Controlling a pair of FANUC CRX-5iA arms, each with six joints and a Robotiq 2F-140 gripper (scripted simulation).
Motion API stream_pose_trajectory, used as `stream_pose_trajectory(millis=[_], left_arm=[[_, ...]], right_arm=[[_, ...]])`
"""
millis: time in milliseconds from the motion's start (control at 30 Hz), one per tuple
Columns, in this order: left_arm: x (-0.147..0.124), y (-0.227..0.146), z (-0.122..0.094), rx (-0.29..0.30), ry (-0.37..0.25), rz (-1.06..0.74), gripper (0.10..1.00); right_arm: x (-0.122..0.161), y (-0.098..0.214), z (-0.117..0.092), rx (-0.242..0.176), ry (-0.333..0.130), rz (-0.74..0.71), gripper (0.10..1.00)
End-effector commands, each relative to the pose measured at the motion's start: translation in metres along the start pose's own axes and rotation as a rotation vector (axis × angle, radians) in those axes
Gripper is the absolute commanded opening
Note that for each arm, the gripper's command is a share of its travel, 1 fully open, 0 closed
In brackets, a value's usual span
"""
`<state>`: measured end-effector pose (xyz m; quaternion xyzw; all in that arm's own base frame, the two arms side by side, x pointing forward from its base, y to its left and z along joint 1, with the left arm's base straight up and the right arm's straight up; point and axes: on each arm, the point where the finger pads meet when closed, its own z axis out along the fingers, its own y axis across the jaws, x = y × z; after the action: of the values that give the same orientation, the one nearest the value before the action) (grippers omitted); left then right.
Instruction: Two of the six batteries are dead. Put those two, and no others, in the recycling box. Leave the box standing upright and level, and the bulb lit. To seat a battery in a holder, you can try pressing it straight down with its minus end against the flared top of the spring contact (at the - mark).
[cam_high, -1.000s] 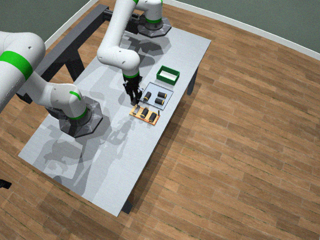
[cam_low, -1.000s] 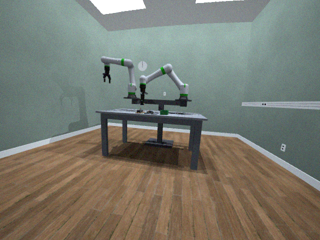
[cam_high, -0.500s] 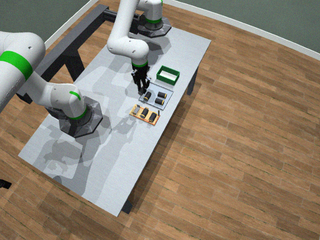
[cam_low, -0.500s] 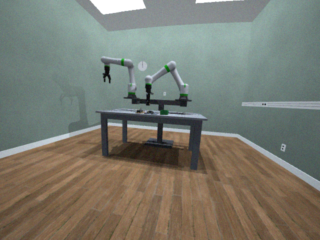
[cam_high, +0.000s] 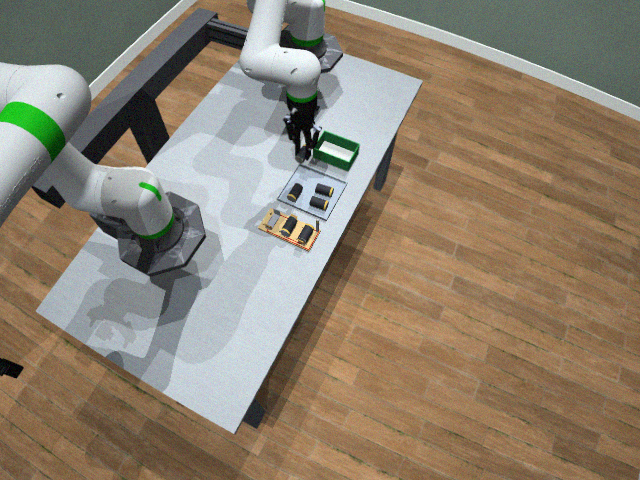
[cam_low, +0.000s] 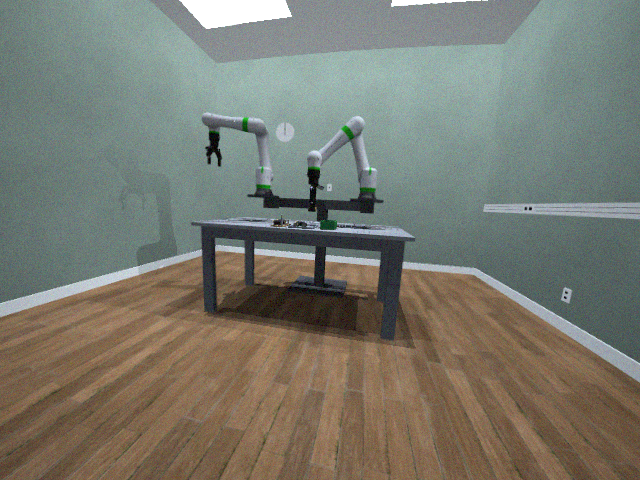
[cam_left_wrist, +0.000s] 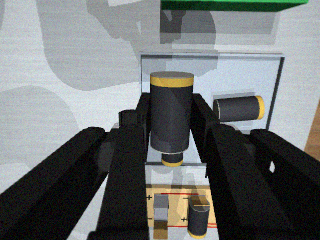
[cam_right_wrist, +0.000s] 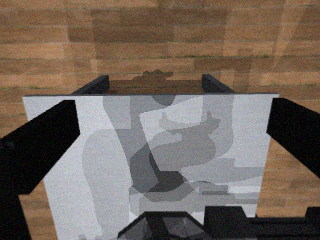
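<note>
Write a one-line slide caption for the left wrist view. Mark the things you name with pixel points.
The left gripper (cam_left_wrist: 170, 107) grips a battery (cam_left_wrist: 171, 117) above a tray (cam_left_wrist: 282, 75).

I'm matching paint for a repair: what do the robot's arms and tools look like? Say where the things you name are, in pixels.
Both are smooth white, rounded arms with bright green bands. The left black, multi-link finger tool (cam_high: 303, 152) (cam_low: 312, 208) (cam_left_wrist: 171, 112) and right black, multi-link finger tool (cam_low: 214, 164) look alike.

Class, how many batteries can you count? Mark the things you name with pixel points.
6: one in the left gripper (cam_high: 302, 149) (cam_low: 312, 207) (cam_left_wrist: 171, 112), three on the tray (cam_high: 287, 200), two in the holder board (cam_high: 264, 227).
</note>
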<state>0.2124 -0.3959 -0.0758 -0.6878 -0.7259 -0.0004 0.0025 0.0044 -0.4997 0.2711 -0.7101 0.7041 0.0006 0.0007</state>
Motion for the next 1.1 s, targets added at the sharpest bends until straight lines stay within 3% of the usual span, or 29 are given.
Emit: stream_pose_trajectory(millis=[0,767,833,967,1067], left_arm=[[0.002,0.001,-0.002,-0.003,-0.005,0.001,0.244],[0.002,0.001,-0.001,-0.003,-0.005,0.001,0.244],[0.002,0.001,0.014,-0.003,-0.005,0.001,0.244],[0.002,0.001,0.063,-0.003,-0.005,0.001,0.244],[0.002,0.001,0.068,-0.003,-0.005,0.001,0.244]], right_arm=[[0.0,0.0,-0.001,0.0,0.002,0.0,1.0],[0.0,0.0,-0.001,0.0,0.002,0.0,1.0],[0.0,0.0,-0.001,0.0,0.002,0.0,1.0],[0.0,0.0,-0.001,0.0,0.002,0.0,1.0],[0.0,0.0,-0.001,0.0,0.002,0.0,1.0]])
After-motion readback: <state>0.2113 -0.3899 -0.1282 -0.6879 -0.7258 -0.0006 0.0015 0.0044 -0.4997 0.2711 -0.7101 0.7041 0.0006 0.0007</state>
